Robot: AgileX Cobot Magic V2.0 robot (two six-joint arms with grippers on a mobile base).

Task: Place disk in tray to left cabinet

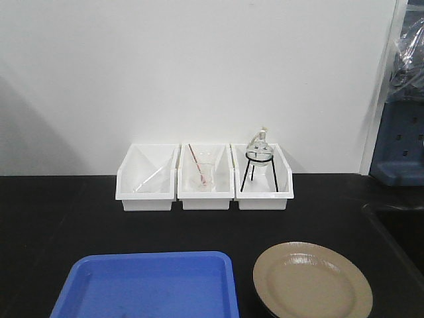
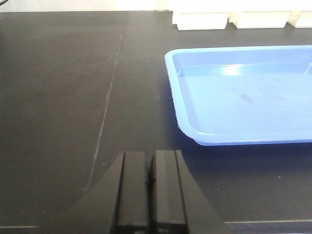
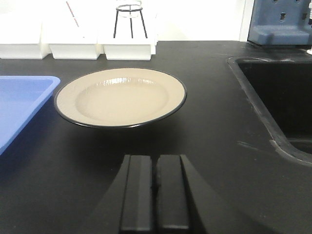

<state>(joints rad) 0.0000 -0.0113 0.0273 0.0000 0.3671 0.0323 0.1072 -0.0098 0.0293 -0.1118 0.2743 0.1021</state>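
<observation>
Now we see the disk (image 1: 311, 281) just beside the tray (image 1: 146, 285) on the black table (image 1: 59, 212), left gripper (image 2: 150, 163) and right gripper (image 3: 155, 165) both pinched closed

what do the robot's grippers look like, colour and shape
Both look alike. The left gripper and the right gripper each have two matte black, flat-faced rectangular fingers with squared tips, widening below into a sloped black body. No cables, labels or markings show, and the arms themselves are out of view.
</observation>
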